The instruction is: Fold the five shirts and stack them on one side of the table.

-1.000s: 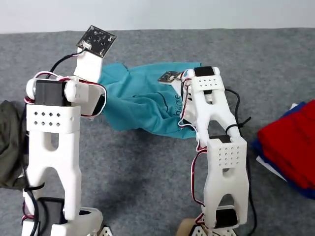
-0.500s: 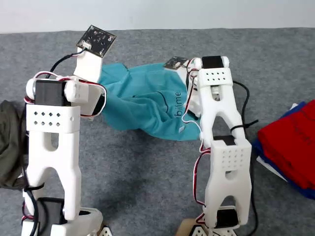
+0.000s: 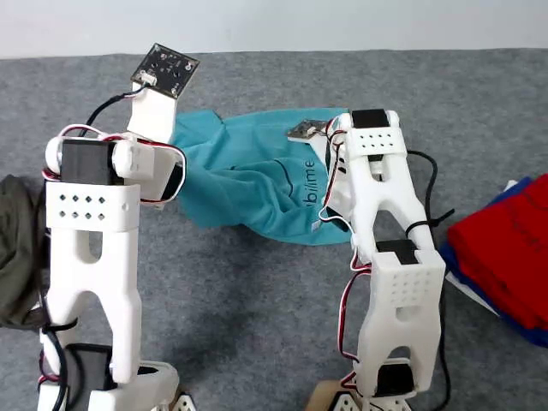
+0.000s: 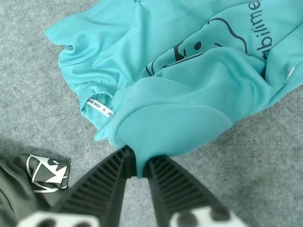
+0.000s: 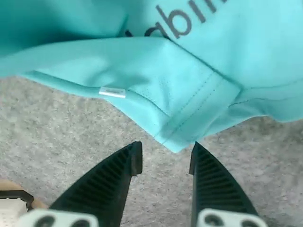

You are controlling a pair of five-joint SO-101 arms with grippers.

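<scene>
R arm [image 3: 390, 197] shifted outward — R fingers [image 5: 116, 177] spread near crumpled teal shirt [image 3: 248, 180] hem; L fingers [image 4: 106, 182] seemingly clamp a fold.

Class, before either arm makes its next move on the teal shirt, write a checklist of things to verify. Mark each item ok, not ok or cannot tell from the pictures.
1. Is the left claw shut on a fold of the teal shirt? Ok.
2. Does the right claw grip the shirt's hem corner? Not ok: it is open, with the corner just ahead of its tips.
3. Does the teal shirt lie flat for folding? Not ok: it is bunched and creased.
4. Is the folded stack apart from the teal shirt? Ok.
5. Is the dark shirt apart from the teal shirt? Ok.
6. Is the left claw's hold firm? Cannot tell.
</scene>
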